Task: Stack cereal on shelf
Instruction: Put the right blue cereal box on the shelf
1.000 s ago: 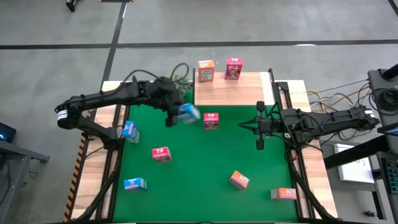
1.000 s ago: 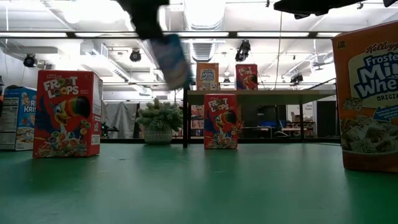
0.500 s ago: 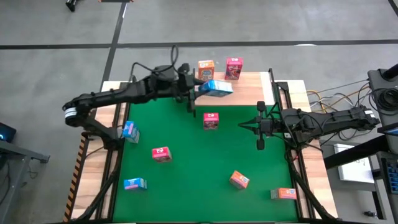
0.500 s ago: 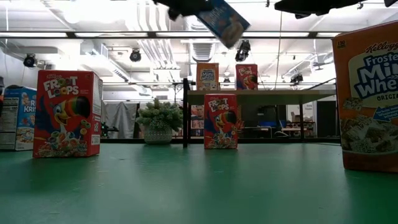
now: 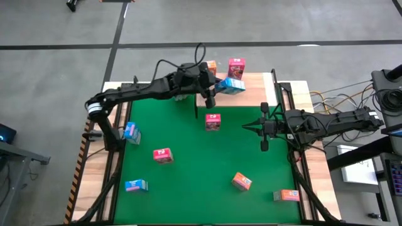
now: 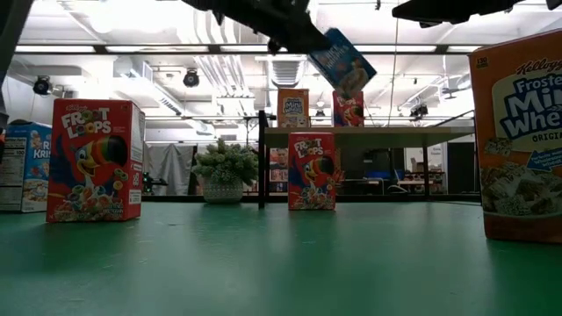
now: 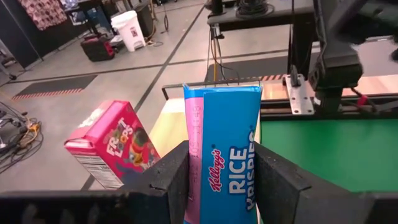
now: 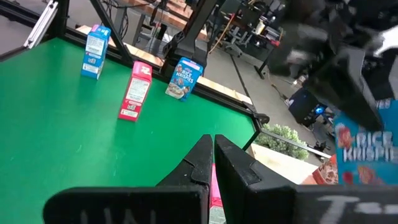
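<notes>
Clamped between the fingers of the left gripper point(image 5: 217, 89) is a blue cereal box point(image 5: 232, 86), gripped on both flat sides, as is seen plainly in the left wrist view point(image 7: 222, 163). It is held in the air, tilted, over the wooden shelf point(image 5: 251, 94) at the far edge of the green table point(image 5: 188, 169). The right gripper point(image 5: 262, 145) is pressed fully together with nothing in it and is held above the table's right side.

Nine boxes are counted from above. Three are blue: the held one, one by the table's left edge point(image 5: 131, 132) and one at the near left point(image 5: 135, 185). Three are red: one upright on the shelf point(image 5: 236, 68), one on the table just in front of the shelf point(image 5: 213, 122) and one left of centre point(image 5: 162, 156). Three are orange: one on the shelf point(image 5: 211, 65), largely hidden behind the left arm, one at the near centre-right point(image 5: 242, 181) and one in the near right corner point(image 5: 286, 195). One small green plant point(image 6: 224, 171) is seen beside the shelf in the low view.

Compared with a second ago, the left arm has been swung from over the table's middle toward the shelf, and the blue box has been carried with it from beside the middle red box up to the shelf. The right arm and the eight other boxes have not been moved.
</notes>
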Tool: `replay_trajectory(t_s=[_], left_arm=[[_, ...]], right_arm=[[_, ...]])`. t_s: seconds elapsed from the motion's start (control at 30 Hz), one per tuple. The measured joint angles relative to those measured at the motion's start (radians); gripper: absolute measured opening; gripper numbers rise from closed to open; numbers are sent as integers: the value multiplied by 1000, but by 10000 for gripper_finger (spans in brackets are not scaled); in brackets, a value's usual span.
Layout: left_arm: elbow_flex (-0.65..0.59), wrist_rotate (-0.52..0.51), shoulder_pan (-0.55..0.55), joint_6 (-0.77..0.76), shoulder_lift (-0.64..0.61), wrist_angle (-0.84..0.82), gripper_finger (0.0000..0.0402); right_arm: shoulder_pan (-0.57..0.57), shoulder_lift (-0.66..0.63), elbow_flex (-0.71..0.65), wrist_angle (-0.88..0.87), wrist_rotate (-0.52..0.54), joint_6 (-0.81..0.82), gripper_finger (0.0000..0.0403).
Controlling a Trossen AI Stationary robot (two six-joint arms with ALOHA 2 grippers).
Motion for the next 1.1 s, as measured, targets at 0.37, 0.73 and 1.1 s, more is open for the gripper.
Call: replay_trajectory(t_s=[0.37,0.73,1.1], left_arm=[[35,1,11,-4,67,40,132],[30,1,12,-41,122,73,163],[30,1,13,-35,139,81,174]], right_arm=[[0,-1,0,2,0,-8,9],[0,-2,0,2,0,-1,9],[0,-1,0,2,1,-1,9]])
